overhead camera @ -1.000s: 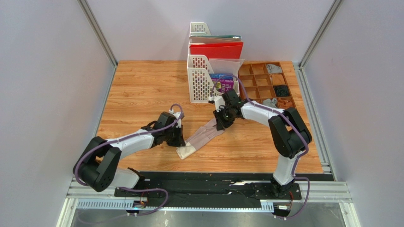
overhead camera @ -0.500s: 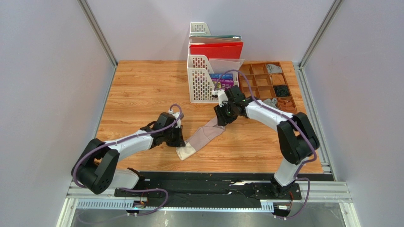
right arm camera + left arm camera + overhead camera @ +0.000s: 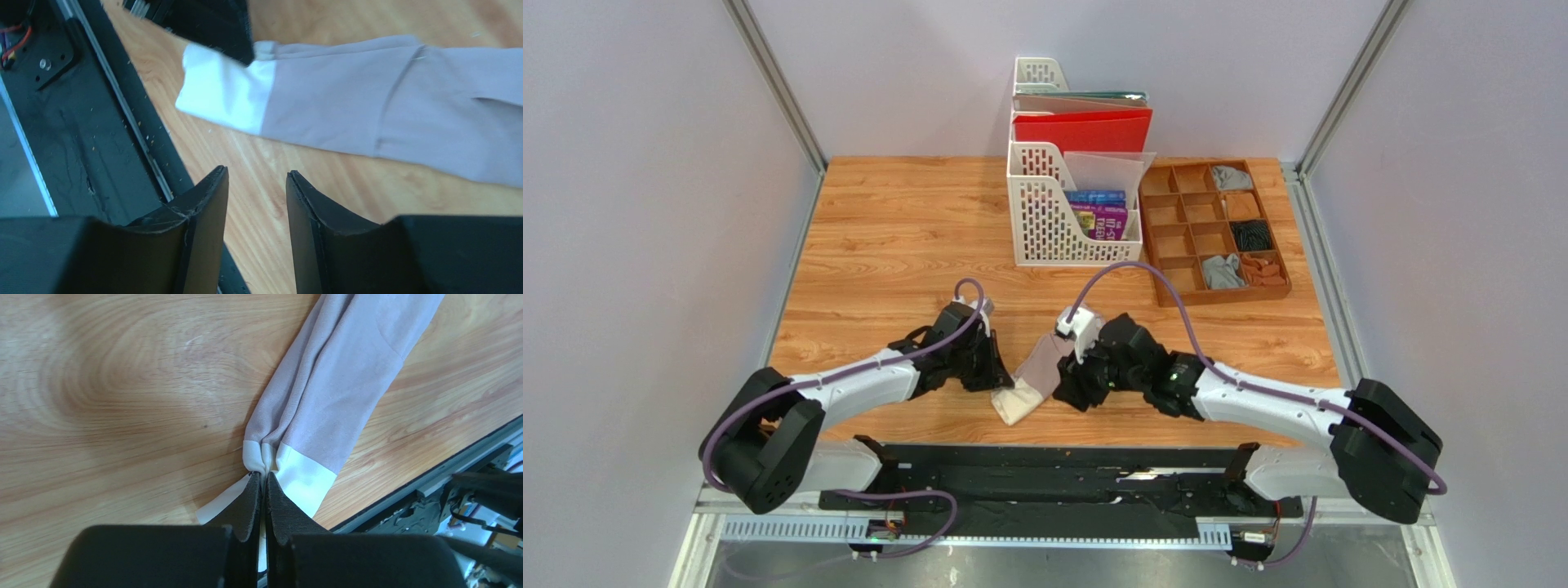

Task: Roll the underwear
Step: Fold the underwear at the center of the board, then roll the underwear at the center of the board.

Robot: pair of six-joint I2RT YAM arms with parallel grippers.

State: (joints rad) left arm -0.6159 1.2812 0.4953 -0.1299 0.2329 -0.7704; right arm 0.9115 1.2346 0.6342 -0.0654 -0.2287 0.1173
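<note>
The pinkish-beige underwear (image 3: pixel 1038 365) lies on the wooden table (image 3: pixel 891 233) toward 6 o'clock, close to the black base rail (image 3: pixel 1038 459). It is folded into a long narrow strip. Its cream edge band (image 3: pixel 1014 402) points to 7 o'clock and the rest runs off toward 1 o'clock.

The left gripper (image 3: pixel 995 377) comes in from 10 o'clock of the band. In the left wrist view its fingers (image 3: pixel 255 502) are pressed together on the middle of the cream edge band (image 3: pixel 288 471), which puckers just past the fingertips. The cloth (image 3: pixel 331 398) beyond the pinch lies flat on the wood.

The right gripper (image 3: pixel 1073 390) sits at 3 o'clock of the garment, just beside it. In the right wrist view its jaws stand apart with nothing between them but bare wood, and the strip (image 3: pixel 368 104) lies across the view beyond the fingertips, apart from them. The band (image 3: pixel 227 92) shows white at 10 o'clock there, with the left gripper (image 3: pixel 209 24) dark above it and the rail (image 3: pixel 92 122) at 9 o'clock.

At 12 o'clock of the table stands a white file rack (image 3: pixel 1051 221) with a red folder (image 3: pixel 1081 129). A wooden compartment tray (image 3: pixel 1216 227) at 1 o'clock holds small cloth pieces.
</note>
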